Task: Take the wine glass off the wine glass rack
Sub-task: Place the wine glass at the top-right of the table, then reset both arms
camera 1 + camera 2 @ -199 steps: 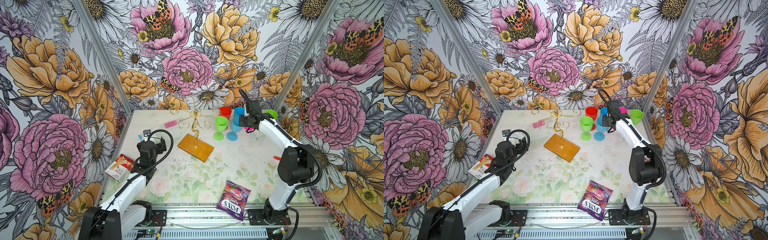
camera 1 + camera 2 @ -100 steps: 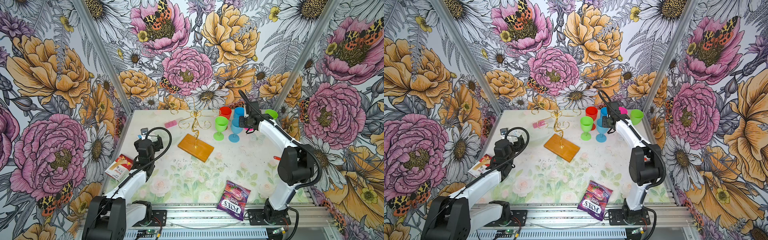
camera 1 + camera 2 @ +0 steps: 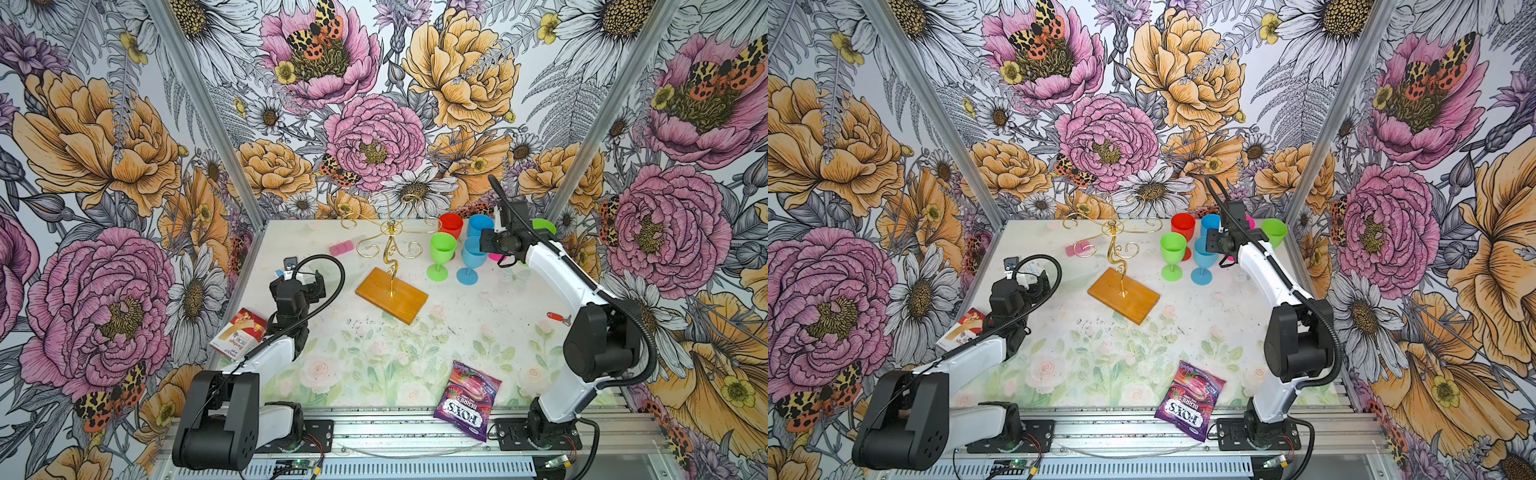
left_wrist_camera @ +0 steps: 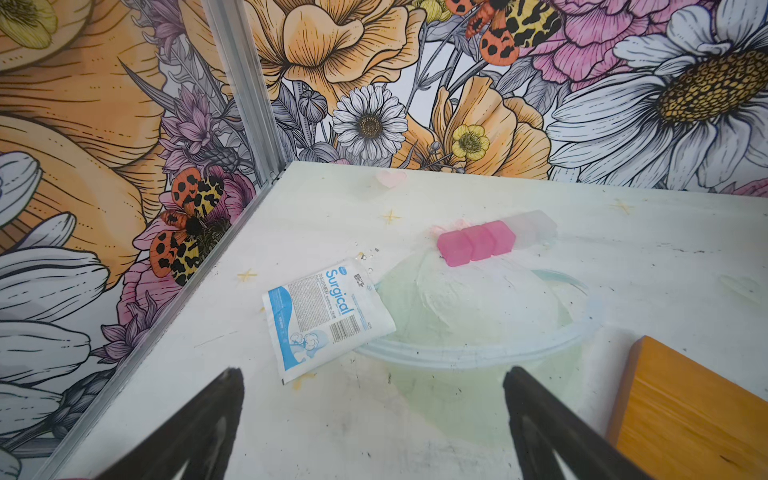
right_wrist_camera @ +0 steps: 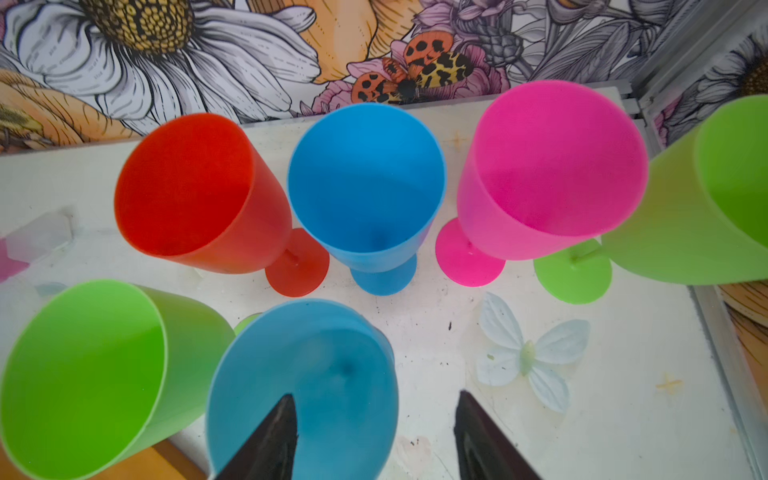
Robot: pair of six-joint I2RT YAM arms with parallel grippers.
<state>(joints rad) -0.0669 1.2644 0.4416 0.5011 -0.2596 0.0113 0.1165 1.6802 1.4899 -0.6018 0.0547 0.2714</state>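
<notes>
The wine glass rack [image 3: 390, 249] [image 3: 1115, 249] is gold wire on a wooden base [image 3: 390, 296], and no glass hangs from its arms. A blue wine glass [image 3: 471, 257] [image 3: 1203, 259] [image 5: 303, 374] stands upright on the table to the rack's right. My right gripper [image 3: 484, 243] [image 5: 374, 397] is open over its rim, one finger inside the bowl and one outside. Neither finger presses the wall. My left gripper [image 3: 309, 282] [image 4: 372, 372] is open and empty, low over the table left of the rack.
Around the blue glass stand a green glass [image 3: 442, 249], a red one [image 5: 195, 187], another blue [image 5: 365, 174], a pink [image 5: 552, 166] and a second green [image 5: 706, 195]. A surgical packet [image 4: 328, 316], clear bowl [image 4: 478, 307], pink block [image 4: 476, 243], bandage box [image 3: 239, 334] and candy bag [image 3: 465, 399] lie about.
My right gripper has opened from shut and let go of the blue glass, which stays upright on the table. The left arm's elbow has come down a little.
</notes>
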